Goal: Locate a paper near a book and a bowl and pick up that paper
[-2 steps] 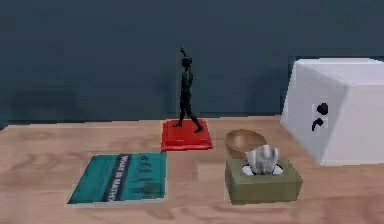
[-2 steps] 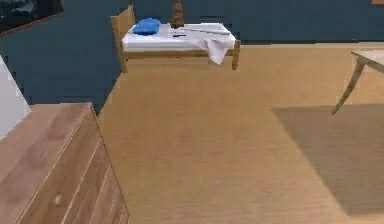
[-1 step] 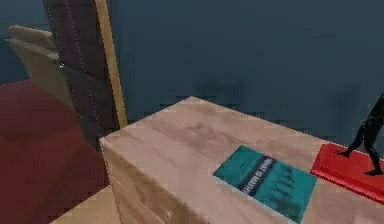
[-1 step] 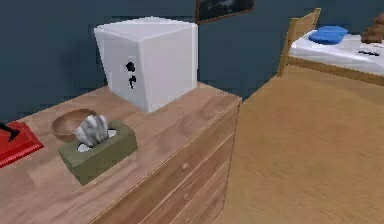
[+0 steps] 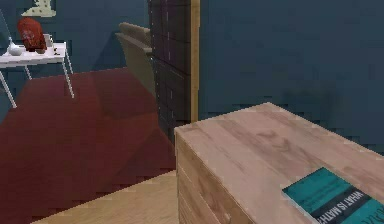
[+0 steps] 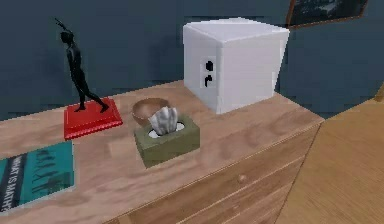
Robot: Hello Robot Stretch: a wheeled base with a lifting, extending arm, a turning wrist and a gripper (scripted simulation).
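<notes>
A crumpled white paper (image 6: 163, 121) sticks up out of an olive green box (image 6: 168, 143) on a wooden dresser top (image 6: 250, 135). A brown bowl (image 6: 148, 105) stands right behind the box, touching or almost touching it. A teal book (image 6: 35, 175) lies flat at the arm side view's left edge, a short way from the box. The same teal book (image 5: 335, 198) lies on the dresser top (image 5: 250, 140) at the forward view's lower right.
A black figure statue (image 6: 78, 65) on a red base (image 6: 93, 121) stands left of the bowl. A big white box (image 6: 233, 62) stands at the back right. In the forward view, a dark shelf unit (image 5: 172, 60), a red rug (image 5: 80, 130) and a white side table (image 5: 35, 52).
</notes>
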